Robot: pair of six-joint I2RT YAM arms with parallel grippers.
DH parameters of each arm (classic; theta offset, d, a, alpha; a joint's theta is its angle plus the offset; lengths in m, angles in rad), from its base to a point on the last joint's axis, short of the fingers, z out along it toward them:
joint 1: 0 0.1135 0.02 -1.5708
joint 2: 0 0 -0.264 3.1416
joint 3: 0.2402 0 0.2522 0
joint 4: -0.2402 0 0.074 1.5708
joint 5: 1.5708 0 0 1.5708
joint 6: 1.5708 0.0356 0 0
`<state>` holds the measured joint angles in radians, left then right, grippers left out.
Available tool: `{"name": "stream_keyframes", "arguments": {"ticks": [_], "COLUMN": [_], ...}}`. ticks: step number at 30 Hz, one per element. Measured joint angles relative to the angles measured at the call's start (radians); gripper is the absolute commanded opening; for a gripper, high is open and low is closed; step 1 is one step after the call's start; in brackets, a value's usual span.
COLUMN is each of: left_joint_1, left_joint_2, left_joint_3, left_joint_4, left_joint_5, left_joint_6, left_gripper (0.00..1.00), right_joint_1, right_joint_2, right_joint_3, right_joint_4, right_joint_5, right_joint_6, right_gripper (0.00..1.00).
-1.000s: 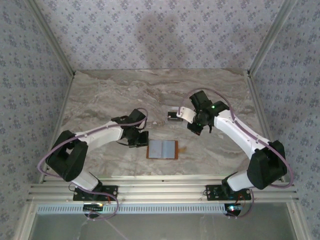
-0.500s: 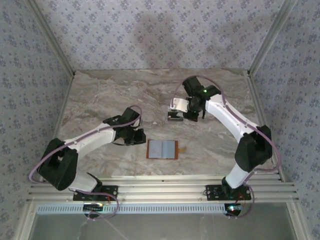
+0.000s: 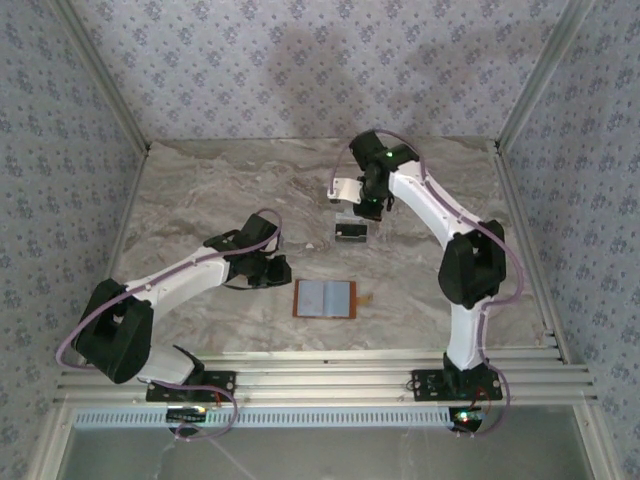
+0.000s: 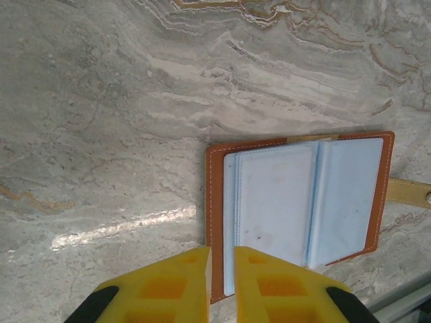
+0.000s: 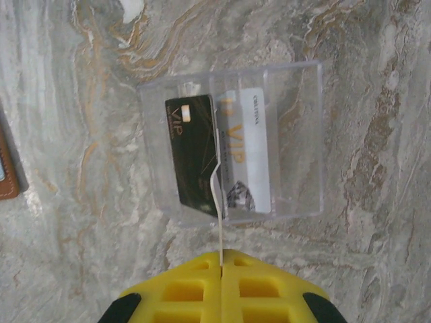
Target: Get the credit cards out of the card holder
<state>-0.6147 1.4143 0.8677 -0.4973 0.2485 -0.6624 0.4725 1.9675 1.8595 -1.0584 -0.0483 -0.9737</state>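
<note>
Done: two credit cards [image 5: 195,155] in tray [image 5: 300,121], twelve o'clock of card holder [image 4: 296,195].
Right pincer [image 5: 221,259]: pinching our third card [image 5: 217,202].
Left pincer [image 4: 221,259]: slightly spread.
Remaining: we judge one drop.

Even bright light; faint glare on table [image 4: 121,229]

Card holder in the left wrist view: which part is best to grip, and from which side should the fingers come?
Probably the brown border of the card holder, opposite the snap tab, coming from above with the left gripper: it lies open and flat, and this bare margin lies nearest to it.
</note>
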Motion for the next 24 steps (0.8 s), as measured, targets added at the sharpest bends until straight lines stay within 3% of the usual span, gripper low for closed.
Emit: {"name": "stream_keyframes", "arguments": {"ticks": [9,24], "left_joint_1": [0.000,0.000], "left_joint_2": [0.008,0.022], "left_joint_3": [0.000,-0.014], "left_joint_4": [0.000,-0.002], "left_joint_5": [-0.011,-0.027], "left_joint_6": [0.000,0.000], "left_gripper": [0.17,0.17], "right_joint_1": [0.000,0.015], "right_joint_2": [0.121,0.183], "right_joint_3": [0.103,0.154], "right_joint_4": [-0.039,-0.042], "right_joint_5": [0.008,0.027], "right_joint_6": [-0.014,-0.022], "right_gripper": [0.00,0.00]}}
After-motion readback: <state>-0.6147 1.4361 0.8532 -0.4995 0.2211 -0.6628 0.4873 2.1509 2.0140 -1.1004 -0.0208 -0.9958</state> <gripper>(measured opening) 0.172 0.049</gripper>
